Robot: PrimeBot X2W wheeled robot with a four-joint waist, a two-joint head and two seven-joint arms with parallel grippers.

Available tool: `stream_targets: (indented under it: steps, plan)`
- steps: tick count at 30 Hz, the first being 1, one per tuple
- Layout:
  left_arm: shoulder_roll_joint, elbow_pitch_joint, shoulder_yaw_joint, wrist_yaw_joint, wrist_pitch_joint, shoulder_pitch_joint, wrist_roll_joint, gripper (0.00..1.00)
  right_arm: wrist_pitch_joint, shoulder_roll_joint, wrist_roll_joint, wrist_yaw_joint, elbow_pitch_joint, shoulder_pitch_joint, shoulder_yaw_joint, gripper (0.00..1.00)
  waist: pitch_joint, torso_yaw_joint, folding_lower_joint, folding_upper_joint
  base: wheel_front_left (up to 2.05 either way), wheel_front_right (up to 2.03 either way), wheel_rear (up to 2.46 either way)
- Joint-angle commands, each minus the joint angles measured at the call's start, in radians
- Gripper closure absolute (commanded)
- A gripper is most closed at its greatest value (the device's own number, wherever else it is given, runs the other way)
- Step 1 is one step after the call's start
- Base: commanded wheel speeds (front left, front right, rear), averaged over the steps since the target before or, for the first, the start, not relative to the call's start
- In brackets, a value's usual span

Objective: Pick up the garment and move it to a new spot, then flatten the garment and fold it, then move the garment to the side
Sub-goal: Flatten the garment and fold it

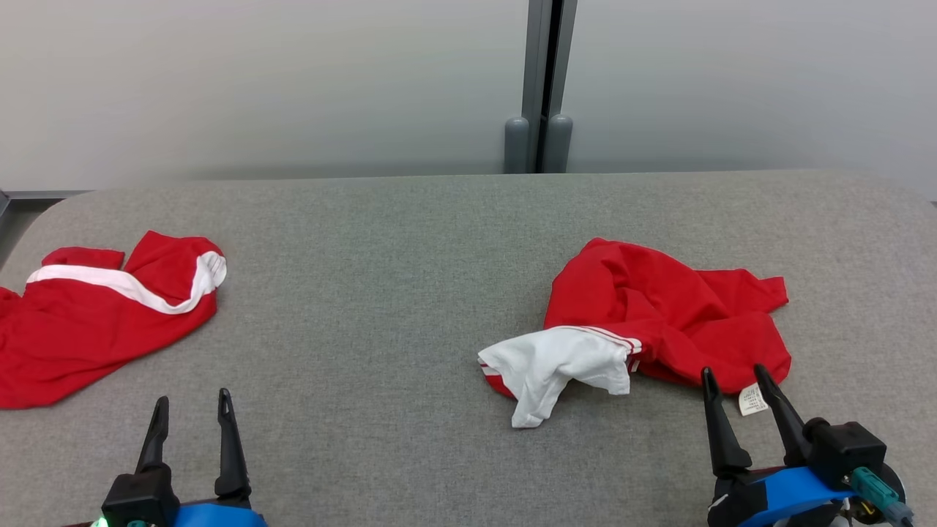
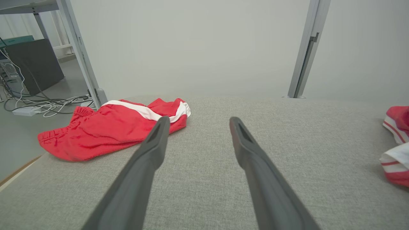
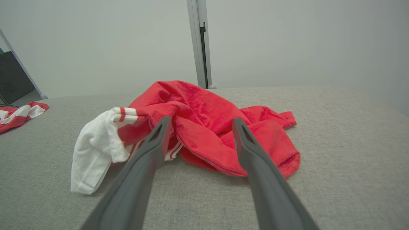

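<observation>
Two red garments lie on the grey table [image 1: 410,293]. At far left, shorts [image 1: 95,315] with a white stripe spread over the table's edge. My left gripper [image 1: 192,399] hovers near them, spread wide and empty. Right of centre sits the crumpled garment [image 1: 644,322] with a white sleeve; my right gripper [image 1: 732,371], equally wide and empty, points at its near edge.

The middle of the table [image 1: 381,278] lies open; shorts [image 1: 95,329] block its left edge, a crumpled shirt [image 1: 659,315] its right half.
</observation>
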Motion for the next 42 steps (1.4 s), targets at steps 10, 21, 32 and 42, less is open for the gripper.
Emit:
stream_targets:
  steps: [10, 21, 32, 42]
  plan:
    - [-0.007, 0.011, -0.069, -0.048, -0.003, -0.049, -0.007, 0.0, -0.003, -0.003, -0.005, 0.0, -0.004, -0.012, 0.004, 0.0, 0.02, -0.012, 0.0, -0.0001, 0.0, 0.0, 0.0]
    - [-0.008, 0.127, -0.413, -0.1, -0.003, -0.201, -0.001, 0.0, -0.004, -0.003, 0.005, 0.0, -0.008, -0.05, 0.009, 0.0, 0.079, -0.084, 0.0, -0.0001, 0.0, 0.0, 0.0]
    - [-0.007, 0.308, -0.63, -0.102, -0.003, -0.296, -0.055, 0.0, -0.003, -0.002, 0.024, 0.0, -0.008, -0.073, 0.005, 0.0, 0.13, -0.177, 0.0, -0.0001, 0.0, 0.0, 0.0]
    - [-0.009, 0.438, -0.641, -0.101, -0.003, -0.367, -0.128, 1.0, -0.003, -0.003, 0.03, 0.0, -0.012, -0.086, 0.005, 0.0, 0.147, -0.205, 0.0, -0.0001, 0.0, 0.0, 0.0]
